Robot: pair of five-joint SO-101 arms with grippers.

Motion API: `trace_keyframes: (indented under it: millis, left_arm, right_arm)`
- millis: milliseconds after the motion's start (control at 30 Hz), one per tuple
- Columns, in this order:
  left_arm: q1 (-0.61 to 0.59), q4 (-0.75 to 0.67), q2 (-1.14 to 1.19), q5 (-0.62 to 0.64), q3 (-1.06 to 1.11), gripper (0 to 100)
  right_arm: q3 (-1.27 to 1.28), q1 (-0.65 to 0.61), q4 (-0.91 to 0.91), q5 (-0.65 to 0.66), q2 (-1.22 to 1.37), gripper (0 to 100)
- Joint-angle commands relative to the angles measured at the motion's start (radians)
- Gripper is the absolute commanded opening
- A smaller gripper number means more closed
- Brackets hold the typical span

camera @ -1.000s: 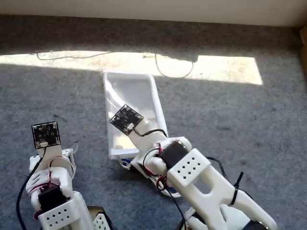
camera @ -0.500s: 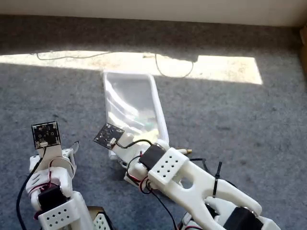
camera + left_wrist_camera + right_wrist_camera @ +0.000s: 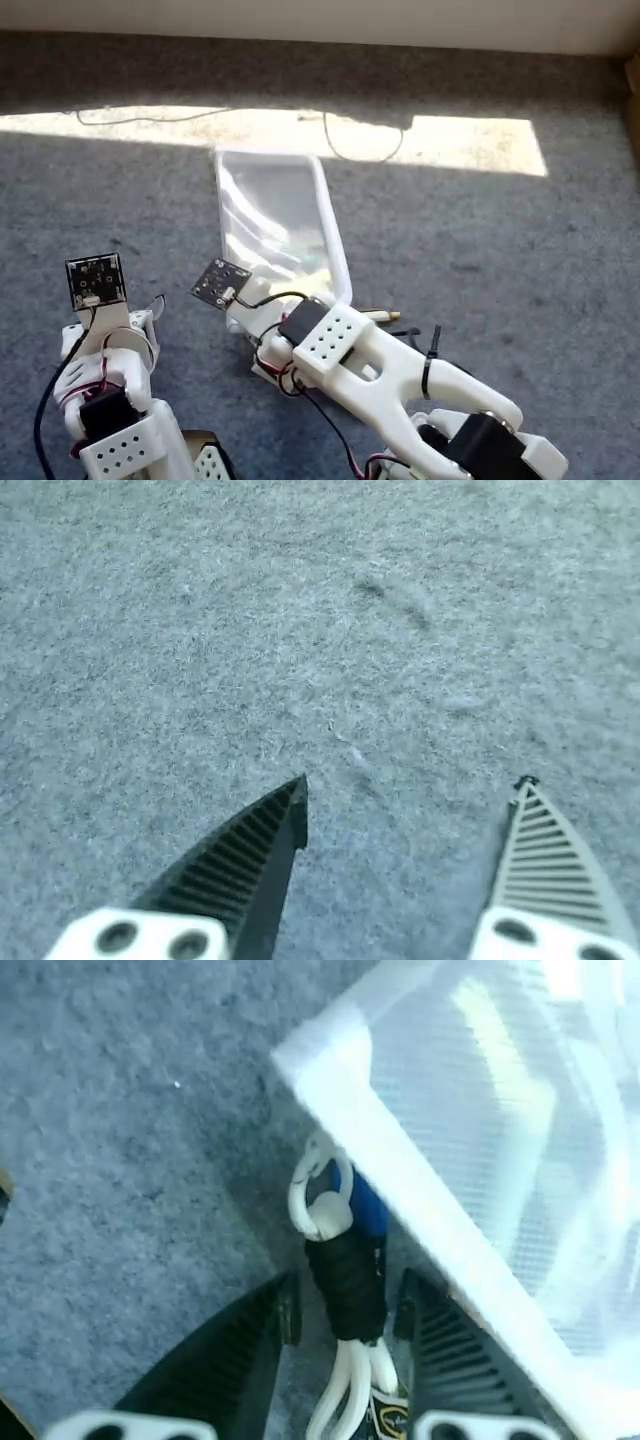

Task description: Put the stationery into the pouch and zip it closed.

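In the lower middle of the right wrist view, the right gripper (image 3: 347,1290) straddles the black zip pull (image 3: 345,1265), its jaws slightly apart. The pouch (image 3: 400,1175) lies to the upper right. The gripper should pinch the pull firmly, then drag it low and straight along the pouch's edge. The left gripper (image 3: 412,782), its jaws spread over the carpet (image 3: 300,600), could pin the pouch.

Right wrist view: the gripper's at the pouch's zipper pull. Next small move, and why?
Probably close the right gripper on the zipper pull. Its jaws stand open on either side of the black-wrapped pull at the corner of the pouch, with slim gaps showing, so nothing is gripped yet. Dragging the zip along the edge would come only after a firm hold.
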Motion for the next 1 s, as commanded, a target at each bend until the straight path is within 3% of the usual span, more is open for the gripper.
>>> trace_keyframes:
  millis: [0,967]
  left_arm:
    - [-0.012,-0.015,-0.012,0.014,0.018,30]
    - [-0.01,-0.015,-0.012,0.012,0.019,30]
  right_arm:
    - [-0.056,-0.008,-0.028,0.014,0.012,15.9]
    - [-0.062,-0.002,-0.028,0.012,0.073,10.2]
